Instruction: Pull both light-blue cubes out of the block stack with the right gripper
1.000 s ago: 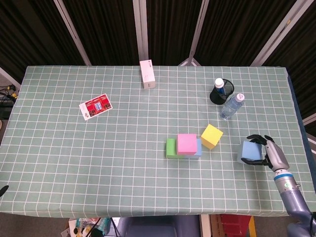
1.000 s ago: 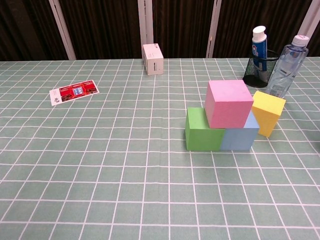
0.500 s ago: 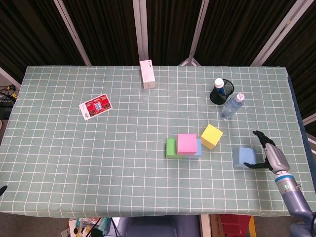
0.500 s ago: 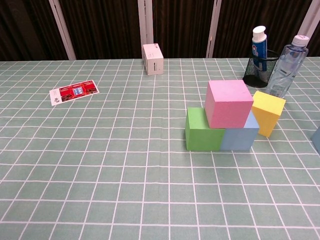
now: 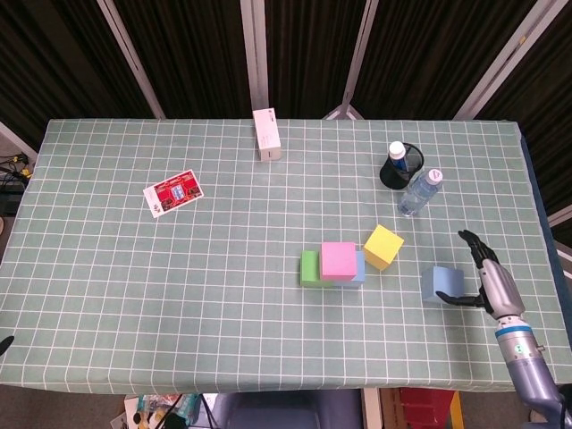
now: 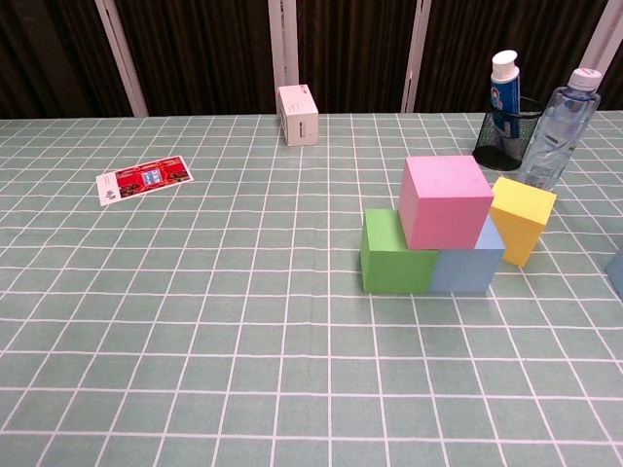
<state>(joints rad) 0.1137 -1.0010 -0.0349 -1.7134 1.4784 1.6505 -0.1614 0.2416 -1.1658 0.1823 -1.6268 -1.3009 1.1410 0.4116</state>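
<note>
One light-blue foam cube (image 5: 441,283) stands alone on the green checked tabletop (image 5: 223,250), right of the stack. A second light-blue cube (image 6: 467,264) sits beneath the pink cube (image 6: 445,201). Right hand (image 5: 487,278), fingers spread, beside the freed cube, holding nothing.

Right hand (image 5: 490,279): black fingers (image 5: 468,238), grey back; white wrist cuff with teal band; blue-grey forearm.
</note>
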